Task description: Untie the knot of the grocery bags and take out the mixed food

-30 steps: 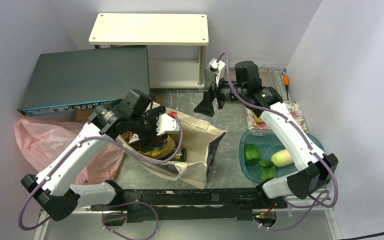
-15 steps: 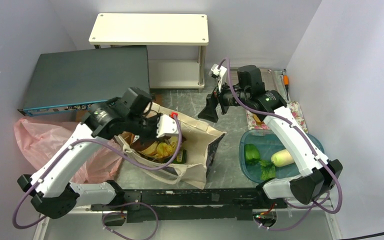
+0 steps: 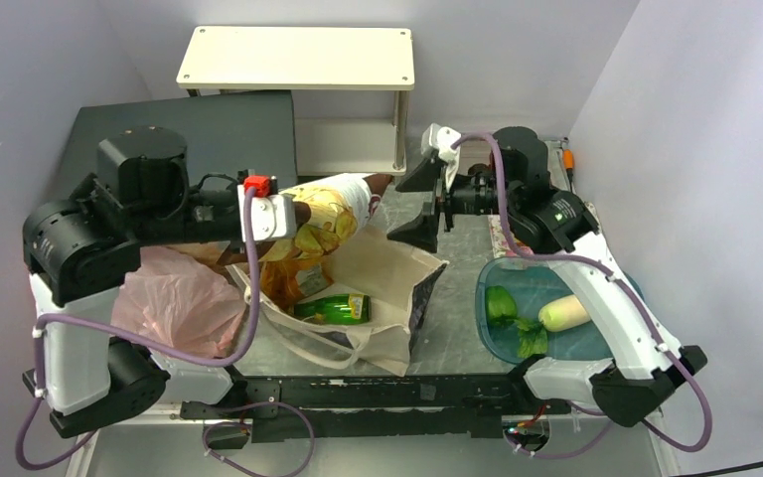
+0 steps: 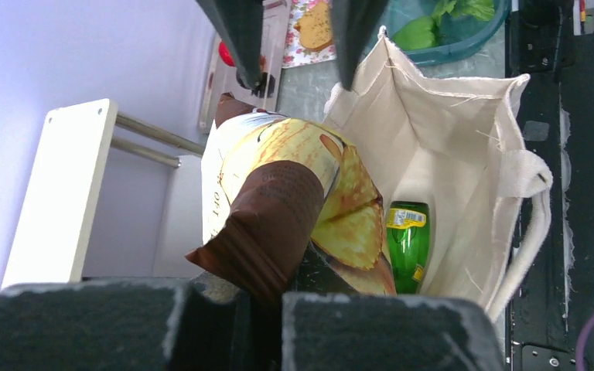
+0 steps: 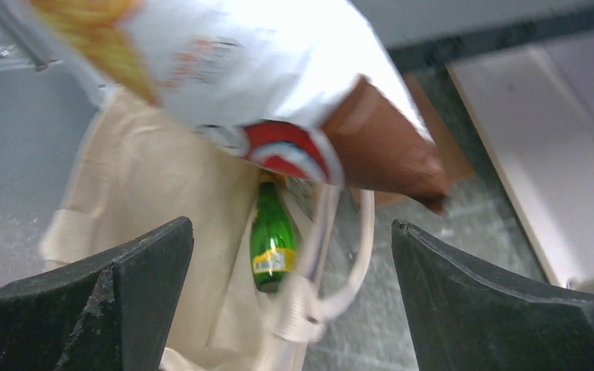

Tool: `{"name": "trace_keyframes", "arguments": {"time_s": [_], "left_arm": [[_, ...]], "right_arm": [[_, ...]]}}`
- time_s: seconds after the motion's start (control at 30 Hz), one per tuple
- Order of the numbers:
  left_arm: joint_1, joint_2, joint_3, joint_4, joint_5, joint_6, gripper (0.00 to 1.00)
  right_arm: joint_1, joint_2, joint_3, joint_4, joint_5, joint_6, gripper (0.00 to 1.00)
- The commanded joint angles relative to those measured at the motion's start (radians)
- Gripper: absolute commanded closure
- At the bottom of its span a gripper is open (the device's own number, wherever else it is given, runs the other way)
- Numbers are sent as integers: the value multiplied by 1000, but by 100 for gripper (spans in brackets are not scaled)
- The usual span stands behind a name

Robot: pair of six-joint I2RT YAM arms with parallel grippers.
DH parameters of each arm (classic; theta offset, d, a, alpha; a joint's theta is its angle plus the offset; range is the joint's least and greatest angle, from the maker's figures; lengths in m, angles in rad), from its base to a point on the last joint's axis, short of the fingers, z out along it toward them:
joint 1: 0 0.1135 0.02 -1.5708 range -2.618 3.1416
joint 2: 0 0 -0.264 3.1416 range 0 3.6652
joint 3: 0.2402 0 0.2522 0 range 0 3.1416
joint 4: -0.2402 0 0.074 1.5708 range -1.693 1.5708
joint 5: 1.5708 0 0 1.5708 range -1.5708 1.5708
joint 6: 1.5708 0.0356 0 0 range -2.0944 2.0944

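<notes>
Your left tool (image 3: 296, 217) is clamped narrow on one brown end of a chip bag (image 3: 336, 202), yellow and white with brown ends. It holds the bag up clear of the tabletop (image 3: 457, 328), roughly level, above the far-left rim of the canvas tote (image 3: 392, 268). In the left wrist view the pinched brown end sits between the fingers (image 4: 371, 332), and the rest of the bag stretches away toward the other arm.

Your right tool (image 3: 419, 202) stands wide with nothing in it. Its mouth faces the free end of the chip bag, just beside it but apart. In the right wrist view that brown-and-red end shows beyond the two dark fingers, blurred.

Mid-scene, the canvas tote is slumped open on the tabletop. Inside it a green bottle (image 3: 333, 308) with a yellow label lies on its side.

At left the pink plastic bag (image 3: 174, 303) lies crumpled against the tote, partly behind your left arm (image 3: 70, 298). You cannot make out its knot.

Right of the tote, a teal tub (image 3: 556, 281) holds the white radish (image 3: 563, 313) and greens (image 3: 531, 341).
</notes>
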Motion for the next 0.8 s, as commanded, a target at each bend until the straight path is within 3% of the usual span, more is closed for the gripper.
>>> {"name": "trace_keyframes", "arguments": {"time_s": [0.0,0.13,0.2,0.3,0.67,0.77], "left_arm": [[4,-35,16,99,-33,20,100],[4,-38,3,83,32,66,100],[2,-71,-84,88,74,130,100],[-6,-115,-177,135,95,185,100],[-28,-29,-111,215,188,219,100],[-38,-37,-139,278,167,235,100]], "right_arm": [[149,-69,49,49,16,-186,0],[295,-93,26,80,196,-355,0],[317,-99,22,121,258,-390,0],[325,-89,53,141,266,-415,0],[395,1,98,94,197,-484,0],[394,40,125,63,198,-534,10]]}}
